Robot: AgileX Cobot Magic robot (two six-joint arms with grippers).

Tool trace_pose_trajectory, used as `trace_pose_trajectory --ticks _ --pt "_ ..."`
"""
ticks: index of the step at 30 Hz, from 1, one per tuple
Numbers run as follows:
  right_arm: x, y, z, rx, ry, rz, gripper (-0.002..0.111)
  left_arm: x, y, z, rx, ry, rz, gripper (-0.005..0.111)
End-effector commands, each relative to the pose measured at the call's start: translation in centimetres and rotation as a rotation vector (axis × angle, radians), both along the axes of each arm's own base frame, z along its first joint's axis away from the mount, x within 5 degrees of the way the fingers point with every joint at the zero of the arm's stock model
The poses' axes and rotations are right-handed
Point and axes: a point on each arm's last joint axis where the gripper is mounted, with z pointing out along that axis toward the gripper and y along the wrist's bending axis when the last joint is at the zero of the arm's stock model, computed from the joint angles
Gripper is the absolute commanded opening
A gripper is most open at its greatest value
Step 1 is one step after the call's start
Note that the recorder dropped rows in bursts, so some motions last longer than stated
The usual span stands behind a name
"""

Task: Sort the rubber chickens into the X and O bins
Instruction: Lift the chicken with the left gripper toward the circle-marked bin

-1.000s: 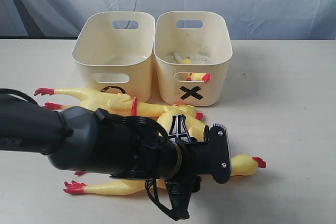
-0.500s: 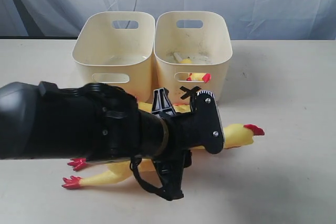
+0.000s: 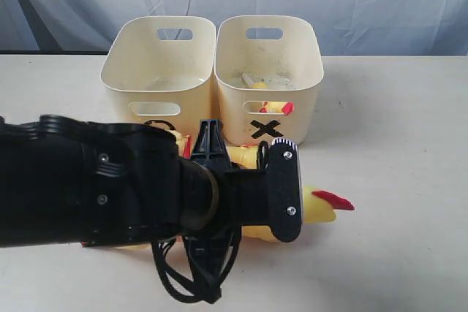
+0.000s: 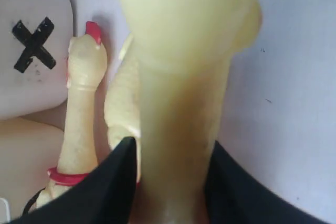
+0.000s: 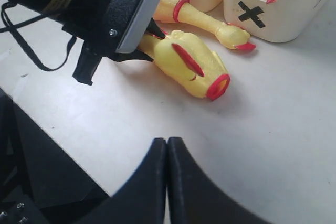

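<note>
The left gripper (image 5: 149,43) clamps a whole rubber chicken (image 5: 194,66) by the neck, probably for the O bin (image 3: 121,85), while the right gripper (image 5: 167,145) is closed, empty

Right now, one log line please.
left hand: shut on neck of long-necked chicken | right hand: shut, empty | second chicken: on table beside X bin | chicken piece: in X bin

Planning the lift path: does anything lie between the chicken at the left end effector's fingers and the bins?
Yes. Another rubber chicken lies on the table between the front chicken and both bins, its head by the X bin. Nothing visible covers the O bin or X bin openings.
</note>
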Motion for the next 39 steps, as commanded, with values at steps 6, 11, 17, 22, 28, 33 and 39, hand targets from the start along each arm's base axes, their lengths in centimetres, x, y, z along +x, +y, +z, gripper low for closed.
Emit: trace_pose_trajectory --ticks 6,11,17,22,28,33,39 --pt "0.0 -0.1 0.0 0.004 -0.015 -0.009 -0.001 0.3 0.6 3.1 0.043 -0.038 0.072 0.005" --pt "0.0 -0.1 0.0 0.003 -0.017 -0.008 -0.001 0.3 0.2 4.3 -0.022 -0.054 0.056 0.0" --pt "0.0 -0.1 0.0 0.003 -0.017 -0.008 -0.001 0.3 0.8 4.3 0.023 -0.045 0.087 0.0" --pt "0.0 -0.1 0.0 0.004 -0.015 -0.009 -0.001 0.4 2.0 4.4 0.167 -0.058 0.139 0.0" --pt "0.0 -0.1 0.0 0.003 -0.017 -0.008 -0.001 1.1 2.4 5.9 0.253 -0.134 0.132 0.0" --pt "0.0 -0.1 0.0 0.003 -0.017 -0.008 -0.001 2.3 2.5 7.7 0.321 -0.318 0.104 0.0" --pt "0.0 -0.1 0.0 0.003 -0.017 -0.008 -0.001 3.1 2.8 9.4 0.417 -0.44 0.083 0.0"
